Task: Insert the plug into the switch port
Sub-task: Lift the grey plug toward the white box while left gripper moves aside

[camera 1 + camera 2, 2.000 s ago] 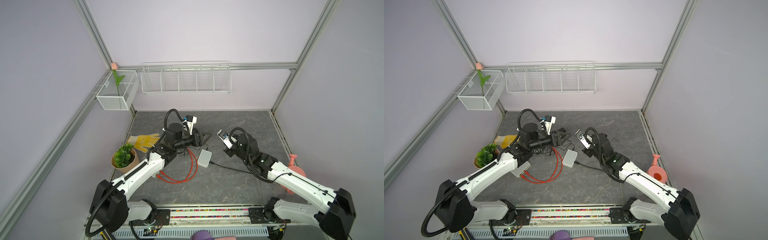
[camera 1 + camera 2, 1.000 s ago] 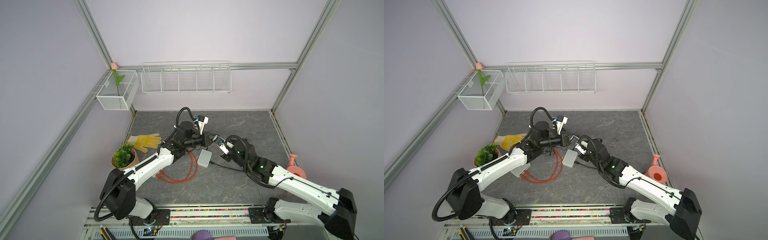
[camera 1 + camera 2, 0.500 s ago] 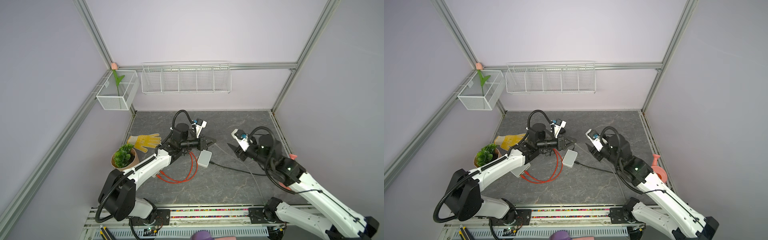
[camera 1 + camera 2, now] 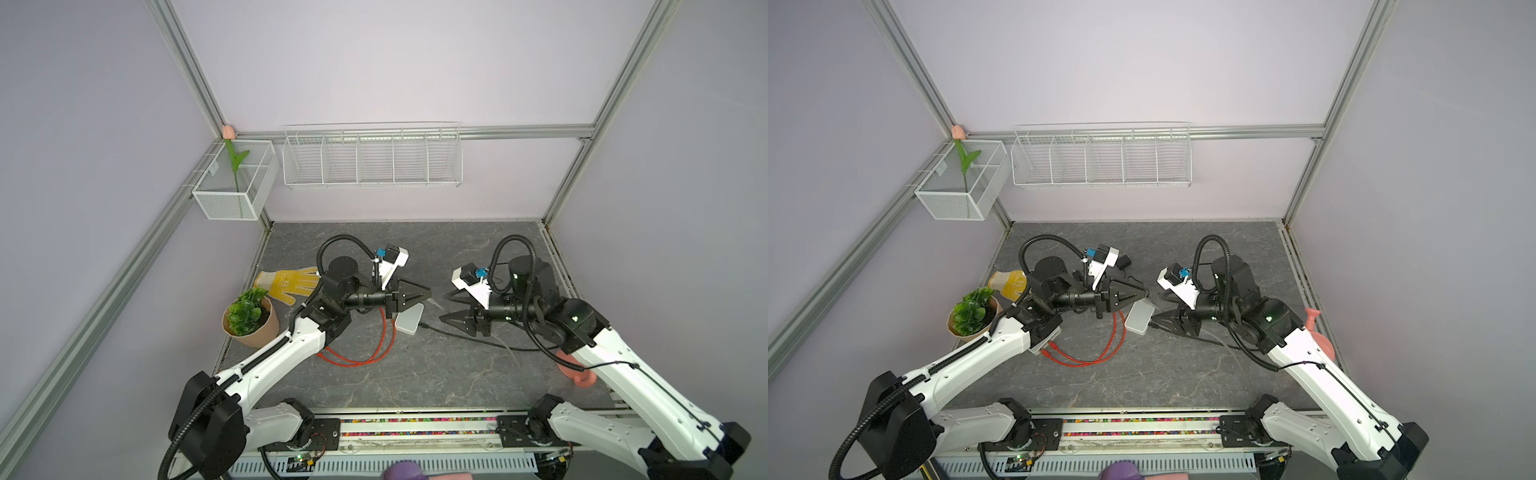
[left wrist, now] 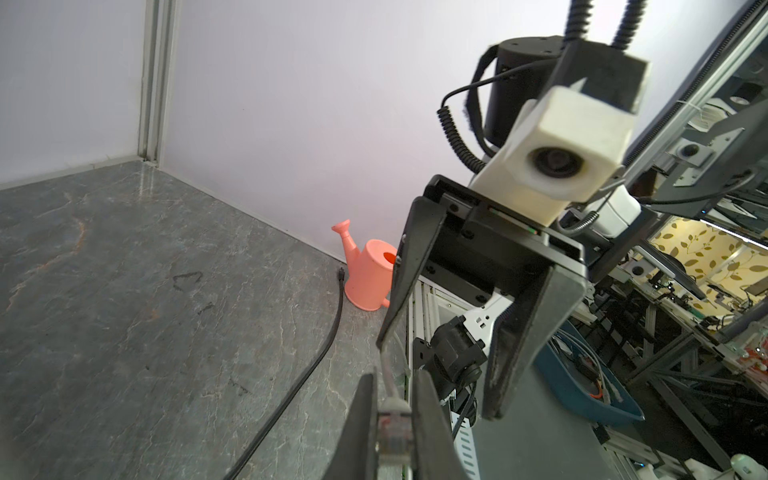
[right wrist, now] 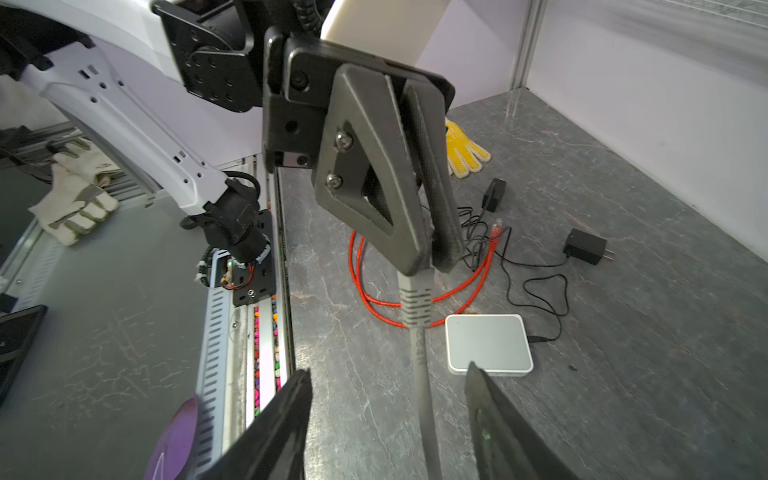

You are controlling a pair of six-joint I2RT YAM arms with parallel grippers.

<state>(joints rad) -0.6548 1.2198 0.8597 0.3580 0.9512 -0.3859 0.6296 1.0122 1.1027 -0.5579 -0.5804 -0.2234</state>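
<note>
grey plug [image 5: 392, 432] in left fingers [image 5: 434, 419]

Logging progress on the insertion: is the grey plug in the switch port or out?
Out. The left gripper pinches the grey plug in the air, clear of the white switch lying on the table.

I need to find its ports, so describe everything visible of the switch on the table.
The switch is a small flat box with rounded corners, silver-grey on top with a white rim, plastic by its look. It lies flat on the dark stone-patterned table next to the orange cable. A thin black lead is plugged into one side; no open ports can be made out. The left gripper, shut on the grey cable, hangs above it.
</note>
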